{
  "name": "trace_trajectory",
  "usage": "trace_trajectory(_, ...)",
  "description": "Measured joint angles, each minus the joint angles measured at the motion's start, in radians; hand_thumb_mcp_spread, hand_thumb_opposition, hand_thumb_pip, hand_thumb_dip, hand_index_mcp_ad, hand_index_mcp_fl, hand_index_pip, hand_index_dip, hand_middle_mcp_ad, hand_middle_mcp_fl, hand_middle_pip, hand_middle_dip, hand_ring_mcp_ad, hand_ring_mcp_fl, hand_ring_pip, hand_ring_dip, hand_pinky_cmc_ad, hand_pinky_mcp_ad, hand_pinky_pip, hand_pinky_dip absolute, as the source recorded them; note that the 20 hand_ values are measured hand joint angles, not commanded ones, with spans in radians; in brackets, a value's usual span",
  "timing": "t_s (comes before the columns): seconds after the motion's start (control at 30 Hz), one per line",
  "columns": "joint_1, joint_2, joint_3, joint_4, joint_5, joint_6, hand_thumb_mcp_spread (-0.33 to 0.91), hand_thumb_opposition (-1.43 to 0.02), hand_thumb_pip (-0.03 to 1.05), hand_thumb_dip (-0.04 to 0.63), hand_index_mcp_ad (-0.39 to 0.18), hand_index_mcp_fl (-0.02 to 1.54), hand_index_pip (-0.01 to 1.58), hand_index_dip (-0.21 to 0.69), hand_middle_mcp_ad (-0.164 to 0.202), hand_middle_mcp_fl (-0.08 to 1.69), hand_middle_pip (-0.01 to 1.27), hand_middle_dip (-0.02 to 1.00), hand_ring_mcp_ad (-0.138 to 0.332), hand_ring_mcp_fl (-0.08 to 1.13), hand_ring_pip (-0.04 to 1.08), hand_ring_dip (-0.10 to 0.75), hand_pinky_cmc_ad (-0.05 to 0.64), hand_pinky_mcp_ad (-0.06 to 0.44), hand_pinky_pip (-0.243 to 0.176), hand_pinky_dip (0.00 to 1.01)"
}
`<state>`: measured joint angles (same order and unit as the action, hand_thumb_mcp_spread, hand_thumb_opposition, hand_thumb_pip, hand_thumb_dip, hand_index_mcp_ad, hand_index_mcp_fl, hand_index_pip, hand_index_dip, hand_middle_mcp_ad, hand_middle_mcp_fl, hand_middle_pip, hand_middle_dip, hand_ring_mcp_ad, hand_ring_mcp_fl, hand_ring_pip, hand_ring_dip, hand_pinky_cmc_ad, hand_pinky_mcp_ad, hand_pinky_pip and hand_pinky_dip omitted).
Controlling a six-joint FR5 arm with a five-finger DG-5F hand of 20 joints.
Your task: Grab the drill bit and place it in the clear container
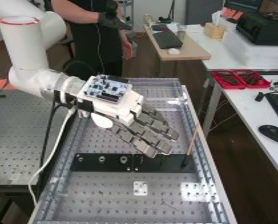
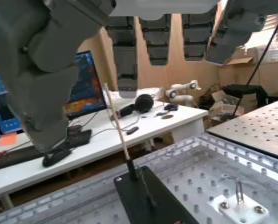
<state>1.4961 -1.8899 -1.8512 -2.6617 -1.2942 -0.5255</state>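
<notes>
The hand (image 1: 149, 131) is above the perforated bench, left of a thin tan rod (image 1: 193, 141), its fingers extended and apart from the rod. The rod stands slightly tilted, its dark lower end at the right end of a black plate (image 1: 159, 163). In the wrist view the hand (image 2: 125, 60) has straight fingers and a thumb, with the rod (image 2: 116, 117) beyond them, rising from the black plate (image 2: 153, 200). I cannot tell whether this rod is the drill bit. A shiny, clear-looking patch (image 1: 195, 191) lies near the right rail; whether it is the clear container I cannot tell.
A small white block (image 1: 141, 188) sits below the black plate, and in the wrist view this block (image 2: 243, 209) carries a thin metal loop. Raised rails edge the bench (image 1: 90, 200). Red trays (image 1: 239, 79) and a mouse (image 1: 274, 134) are on the white side table.
</notes>
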Motion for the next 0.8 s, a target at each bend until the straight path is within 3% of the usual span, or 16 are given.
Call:
trace_trajectory(0.53,-0.011,-0.020,-0.003,0.056,0.006,0.033,0.33,-0.81,0.56,0.206,0.035,0.00,1.09,0.220,0.148,0.01,0.13,0.11,0.234,0.01,0.06,-0.017,0.260,0.208,-0.138,0.22)
trace_trajectory(0.8,-0.017,-0.035,-0.003,0.081,0.003,0.051,0.33,-0.82,0.56,0.206,0.035,0.00,1.14,0.237,0.147,0.01,0.13,0.13,0.239,0.01,0.06,-0.021,0.260,0.208,-0.140,0.19)
